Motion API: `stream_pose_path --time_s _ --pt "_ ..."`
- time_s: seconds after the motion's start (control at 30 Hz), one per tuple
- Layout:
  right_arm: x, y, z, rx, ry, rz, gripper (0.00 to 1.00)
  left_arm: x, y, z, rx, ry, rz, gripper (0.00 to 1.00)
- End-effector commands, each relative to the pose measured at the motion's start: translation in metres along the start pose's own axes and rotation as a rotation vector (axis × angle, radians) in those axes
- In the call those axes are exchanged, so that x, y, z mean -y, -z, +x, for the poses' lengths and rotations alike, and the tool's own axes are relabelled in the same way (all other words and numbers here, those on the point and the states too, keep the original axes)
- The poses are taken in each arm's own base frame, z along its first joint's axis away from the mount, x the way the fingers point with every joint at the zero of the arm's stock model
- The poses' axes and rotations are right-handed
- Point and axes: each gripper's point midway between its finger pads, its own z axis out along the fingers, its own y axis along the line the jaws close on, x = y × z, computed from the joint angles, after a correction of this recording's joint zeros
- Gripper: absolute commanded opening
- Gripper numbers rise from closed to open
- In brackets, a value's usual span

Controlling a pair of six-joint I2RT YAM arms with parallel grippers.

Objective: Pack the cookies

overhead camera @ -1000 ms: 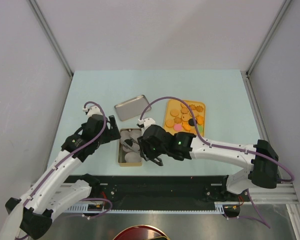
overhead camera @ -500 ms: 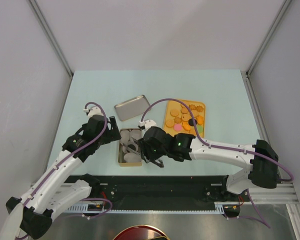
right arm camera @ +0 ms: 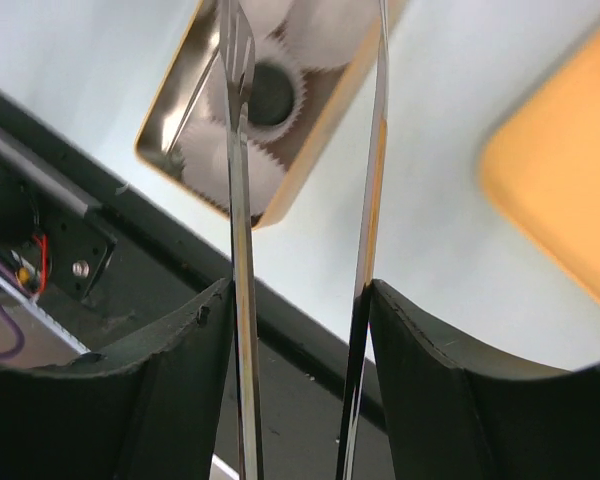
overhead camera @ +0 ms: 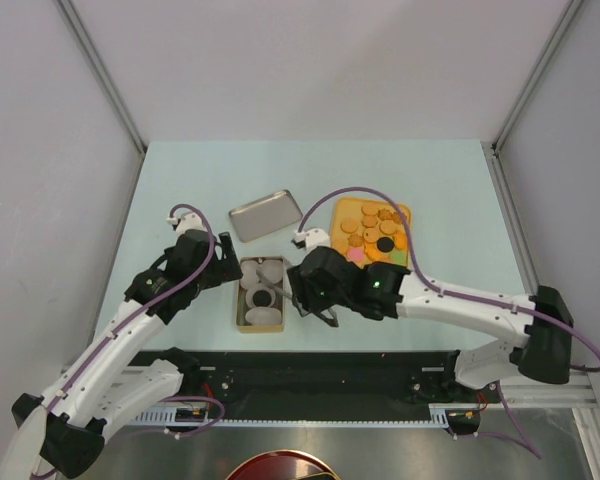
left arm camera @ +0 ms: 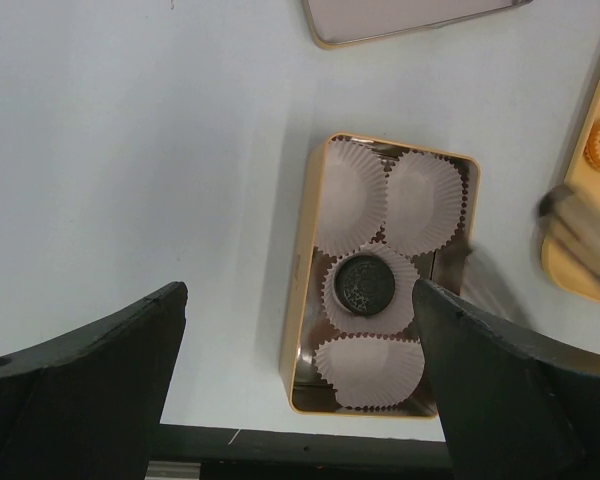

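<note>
Several round cookies (overhead camera: pixel 372 232), mostly orange-brown with a black and a pink one, lie on the orange lid (overhead camera: pixel 404 214). One black cookie (overhead camera: pixel 264 297) sits in a white paper cup inside the gold tin (overhead camera: pixel 238 300); it also shows in the left wrist view (left arm camera: pixel 364 282) and the right wrist view (right arm camera: pixel 270 88). My right gripper (overhead camera: pixel 315 290) is shut on metal tongs (right arm camera: pixel 238 150), whose arms are spread and empty just right of the tin. My left gripper (overhead camera: pixel 225 270) hangs open and empty just left of the tin (left arm camera: pixel 302 270).
A silver tin lid (overhead camera: pixel 265 214) lies behind the gold tin. Three other white paper cups (left arm camera: pixel 350 195) in the tin are empty. The black table edge (overhead camera: pixel 320 365) runs just in front of the tin.
The tongs were down in the tin; they have now let go of the black cookie into a paper cup, and my right gripper has drawn back to the right. The left arm has not moved.
</note>
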Motion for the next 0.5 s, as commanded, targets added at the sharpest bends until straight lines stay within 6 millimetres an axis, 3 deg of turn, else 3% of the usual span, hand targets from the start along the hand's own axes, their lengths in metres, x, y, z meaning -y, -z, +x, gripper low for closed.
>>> stream_pose_path --time_s 0.0,0.13,0.27,0.47 --pt "0.059 0.037 -0.031 0.117 -0.092 0.139 0.59 0.004 -0.001 -0.004 0.014 0.004 0.022 1.00" --pt "0.121 0.050 -0.023 0.126 -0.184 0.252 0.59 0.005 -0.003 -0.002 0.006 -0.001 0.024 1.00" --pt "0.155 0.045 -0.009 0.095 -0.221 0.314 0.59 0.007 -0.005 -0.001 -0.003 -0.004 0.029 1.00" --pt "0.169 0.026 -0.009 0.071 -0.219 0.322 0.58 0.008 -0.006 0.000 -0.010 -0.006 0.030 1.00"
